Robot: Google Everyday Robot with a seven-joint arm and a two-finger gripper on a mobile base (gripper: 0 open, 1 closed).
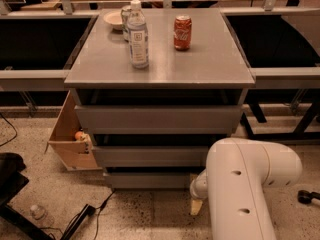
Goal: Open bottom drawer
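Observation:
The grey cabinet has three drawers. The bottom drawer is the lowest, a plain flat grey front just above the speckled floor, looking closed or nearly so. My white arm fills the lower right. My gripper hangs low at the right end of the bottom drawer, near the floor, with a tan fingertip showing below a white wrist. The arm hides most of it.
On the cabinet top stand a water bottle, a red soda can, another can and a bowl. A cardboard box stands left of the cabinet. Cables and a small bottle lie on the floor.

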